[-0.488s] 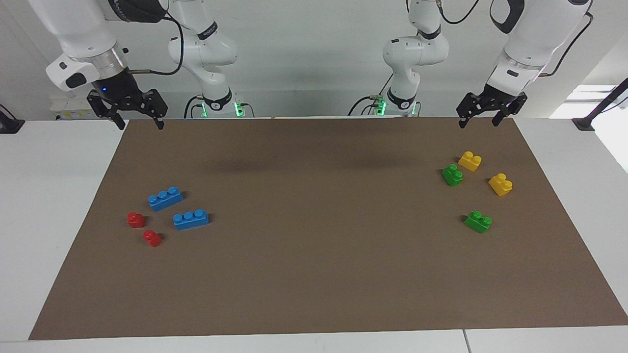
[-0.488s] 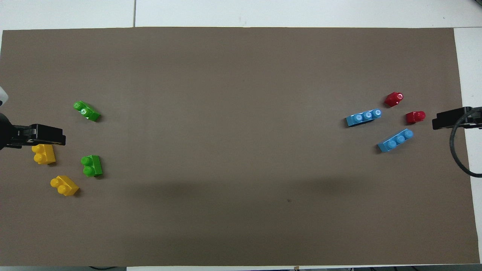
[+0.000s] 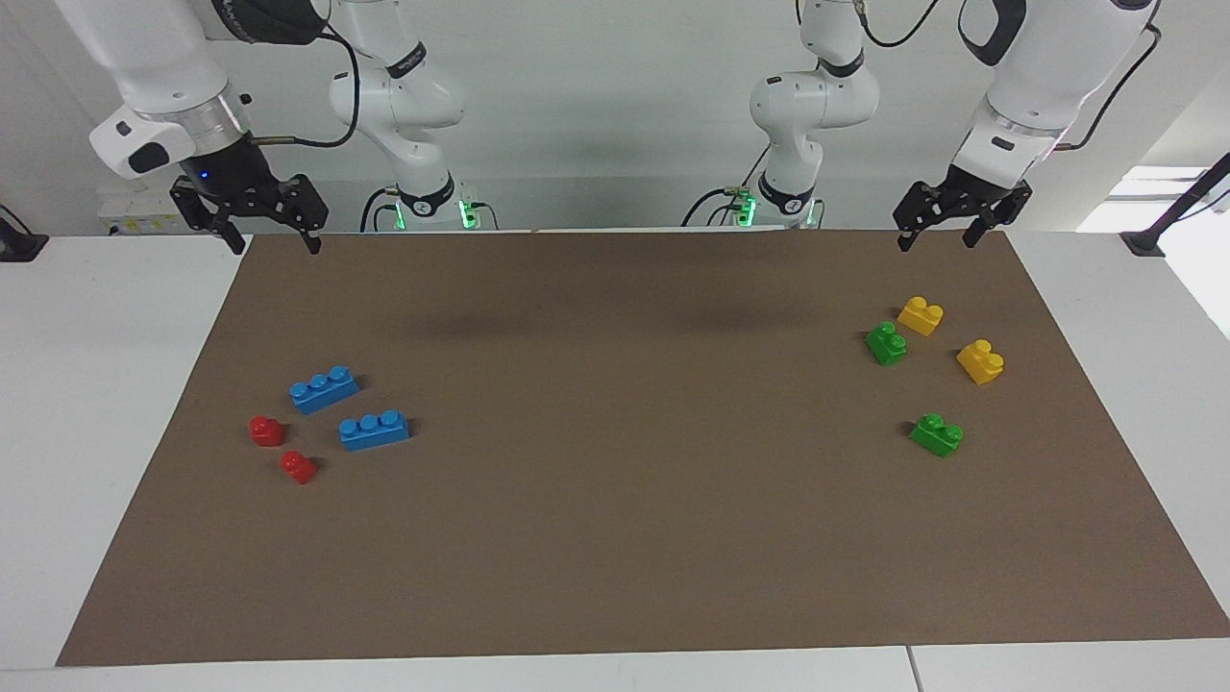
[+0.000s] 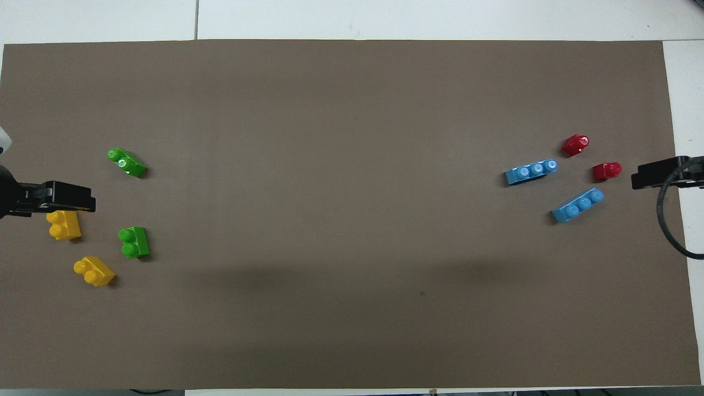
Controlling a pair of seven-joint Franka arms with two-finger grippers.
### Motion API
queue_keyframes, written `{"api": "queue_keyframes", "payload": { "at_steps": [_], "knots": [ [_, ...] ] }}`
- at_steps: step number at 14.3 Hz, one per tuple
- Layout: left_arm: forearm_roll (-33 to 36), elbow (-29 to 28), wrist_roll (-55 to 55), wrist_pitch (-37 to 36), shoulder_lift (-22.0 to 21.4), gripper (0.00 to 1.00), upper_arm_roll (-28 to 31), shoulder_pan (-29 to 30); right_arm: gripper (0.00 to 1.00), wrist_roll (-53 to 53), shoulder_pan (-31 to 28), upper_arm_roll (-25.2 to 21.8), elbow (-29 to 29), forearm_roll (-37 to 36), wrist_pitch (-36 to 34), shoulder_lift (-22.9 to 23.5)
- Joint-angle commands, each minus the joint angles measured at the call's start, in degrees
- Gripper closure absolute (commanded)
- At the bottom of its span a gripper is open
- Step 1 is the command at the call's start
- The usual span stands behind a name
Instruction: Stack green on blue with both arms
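Both claws raised, spread, empty: left claw over the mat's edge above the green bricks, right claw likewise above the blue bricks. Plan: descend squarely on each brick's long sides, studs upward.

left claw overlapping a yellow brick, both arms cropped overhead

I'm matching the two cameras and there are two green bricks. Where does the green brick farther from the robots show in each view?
Facing view: green brick, lower in the picture than both yellow bricks.
Overhead view: same green brick, higher than the other bricks beside it.
Shared landmark: the other green brick, beside a yellow brick.
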Motion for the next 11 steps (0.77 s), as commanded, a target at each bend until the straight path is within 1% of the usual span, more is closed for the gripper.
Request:
{"api": "queue_keyframes", "payload": {
  "at_steps": [1, 4, 6, 8, 11],
  "knots": [
    [0.98, -1.34, -2.84, 0.52, -1.3, 0.0, 0.06, 0.2, 0.0, 0.55, -0.76, 0.36, -1.3, 1.22, 1.03, -0.86],
    [0.98, -2.92, -6.97, 1.57, -1.91, 0.0, 0.14, 0.2, 0.0, 0.64, -0.76, 0.36, -1.3, 1.22, 1.03, -0.86],
    [0.9, -5.11, -9.07, 4.81, -2.7, 0.0, 0.4, 0.72, 0.0, 0.64, -0.76, 0.36, -1.64, 1.22, 1.03, -0.94],
    [0.9, -7.31, -15.65, 6.57, -3.31, 0.0, 0.32, 1.78, 0.0, 0.64, -0.67, 0.36, -1.82, 1.22, 1.12, -0.94],
    [0.72, -9.6, -22.34, 9.39, -2.79, 0.0, 0.32, 2.4, 0.0, 0.55, -0.67, 0.36, -1.82, 1.22, 1.12, -0.94]
  ]
}}
